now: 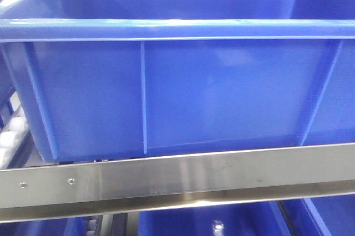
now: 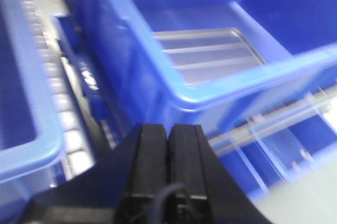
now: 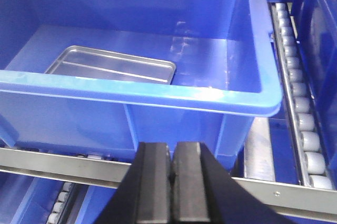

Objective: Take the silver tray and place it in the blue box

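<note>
The left gripper [image 2: 169, 145] was seen closed on nothing, outside the blue box [image 3: 158, 93]. The silver tray [image 3: 113, 66] lay flat on its floor, left side. The right gripper [image 3: 172, 174] was likewise pressed together, empty.

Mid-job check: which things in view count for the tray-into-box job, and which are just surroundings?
Job items:
silver tray, lying flat on the box floor
blue box holding it
left gripper and right gripper, both shut, empty, outside the box

Surroundings:
roller track beside the box
steel shelf rail
neighbouring blue crate
</note>
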Controlling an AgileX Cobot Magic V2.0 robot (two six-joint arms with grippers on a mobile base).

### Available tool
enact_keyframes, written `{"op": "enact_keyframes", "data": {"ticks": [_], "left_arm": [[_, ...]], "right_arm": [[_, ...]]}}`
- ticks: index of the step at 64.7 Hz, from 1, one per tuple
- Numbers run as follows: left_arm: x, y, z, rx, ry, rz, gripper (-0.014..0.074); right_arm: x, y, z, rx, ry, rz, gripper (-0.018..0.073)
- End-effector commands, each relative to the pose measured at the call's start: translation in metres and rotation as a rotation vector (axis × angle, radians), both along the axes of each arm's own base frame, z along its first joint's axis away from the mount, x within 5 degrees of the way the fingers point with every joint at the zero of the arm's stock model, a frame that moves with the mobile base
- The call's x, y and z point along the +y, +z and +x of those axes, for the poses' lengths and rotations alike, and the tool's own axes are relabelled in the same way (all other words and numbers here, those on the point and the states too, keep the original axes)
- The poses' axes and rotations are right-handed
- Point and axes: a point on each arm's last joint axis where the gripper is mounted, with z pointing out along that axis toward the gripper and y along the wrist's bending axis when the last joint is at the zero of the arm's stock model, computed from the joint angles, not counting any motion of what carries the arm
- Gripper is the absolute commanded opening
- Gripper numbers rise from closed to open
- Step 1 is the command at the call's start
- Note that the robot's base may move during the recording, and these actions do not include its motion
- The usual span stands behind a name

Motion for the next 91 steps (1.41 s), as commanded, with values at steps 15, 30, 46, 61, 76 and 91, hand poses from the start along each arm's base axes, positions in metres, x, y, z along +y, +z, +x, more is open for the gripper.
{"op": "enact_keyframes", "data": {"ticks": [15,30,46,61,76,91], "left_arm": [[0.016,-0.043,-0.006,-0.334,0.336,-0.069,-0.0096],[0.026,-0.091,0.006,-0.450,0.549,-0.071,-0.0097],[0.027,-0.095,0.007,-0.390,0.561,-0.069,-0.0097],[0.027,-0.095,0.007,-0.388,0.561,-0.069,-0.0098],[0.027,-0.095,0.007,-0.388,0.561,-0.069,-0.0098],[0.027,-0.095,0.007,-0.388,0.561,-0.069,-0.0098]], "right_arm": [[0.001,0.016,0.001,-0.105,0.013,0.006,0.0055],[0.001,0.015,0.001,-0.101,0.012,0.005,0.0055],[0.001,0.015,0.001,-0.100,0.012,0.005,0.0055],[0.001,0.015,0.001,-0.100,0.012,0.005,0.0055],[0.001,0.015,0.001,-0.100,0.012,0.005,0.0055],[0.001,0.012,0.002,-0.100,0.009,-0.011,0.0055]]}}
